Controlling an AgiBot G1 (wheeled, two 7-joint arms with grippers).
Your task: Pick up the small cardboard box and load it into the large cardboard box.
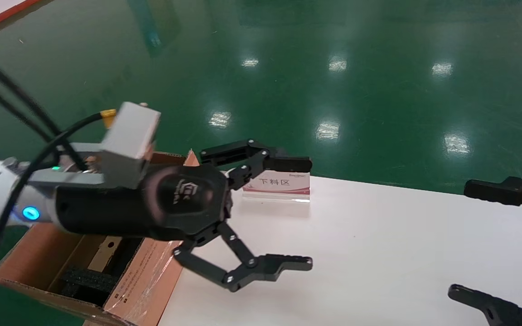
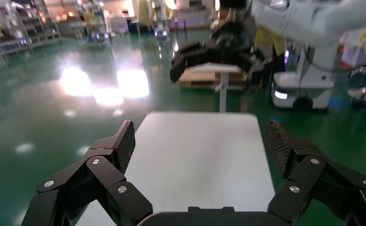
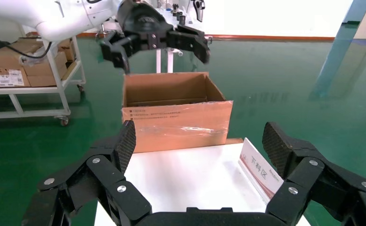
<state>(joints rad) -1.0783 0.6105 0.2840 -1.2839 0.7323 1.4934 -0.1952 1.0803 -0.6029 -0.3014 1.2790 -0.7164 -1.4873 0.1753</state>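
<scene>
The large cardboard box (image 1: pixel 145 278) stands open on the floor at the left end of the white table (image 1: pixel 379 253), with black foam (image 1: pixel 86 280) inside. A tan carton face with a round hole (image 1: pixel 105 252), apparently the small cardboard box, lies inside it, mostly hidden under my left arm. My left gripper (image 1: pixel 309 213) hangs open and empty just past the box, over the table's left end. In the right wrist view it hovers above the large cardboard box (image 3: pixel 176 122). My right gripper (image 1: pixel 459 239) is open and empty at the table's right end.
A white sign with dark characters (image 1: pixel 283 184) stands at the table's far edge near the left gripper. Green floor surrounds the table. A cart with cartons (image 3: pixel 20 66) stands beyond the large box, and a small stand (image 2: pixel 221 77) sits past the table's right end.
</scene>
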